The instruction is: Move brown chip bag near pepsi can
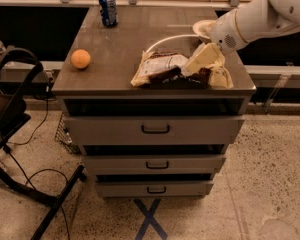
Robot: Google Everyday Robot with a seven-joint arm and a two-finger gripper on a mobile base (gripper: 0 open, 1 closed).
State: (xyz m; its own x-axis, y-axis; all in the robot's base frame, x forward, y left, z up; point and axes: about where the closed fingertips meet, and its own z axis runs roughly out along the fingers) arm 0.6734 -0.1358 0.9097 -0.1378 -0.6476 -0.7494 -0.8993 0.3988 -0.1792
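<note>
In the upper half of the frame, above the drawers (155, 130), the brown chip bag (162, 69) lies along the front edge of the cabinet top (120, 49) toward its right corner. The gripper (197, 64) is down on the bag's right half, and whether it is open or closed cannot be told. To the left an orange (80, 59) sits near the left edge, bare top stretches up the middle, and the pepsi can (108, 9) stands upright at the far left rim, well apart from the bag.

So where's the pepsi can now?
In the camera view the pepsi can stands at the far left corner of the cabinet top, behind the orange; the gripper is at the brown chip bag, front right.
</note>
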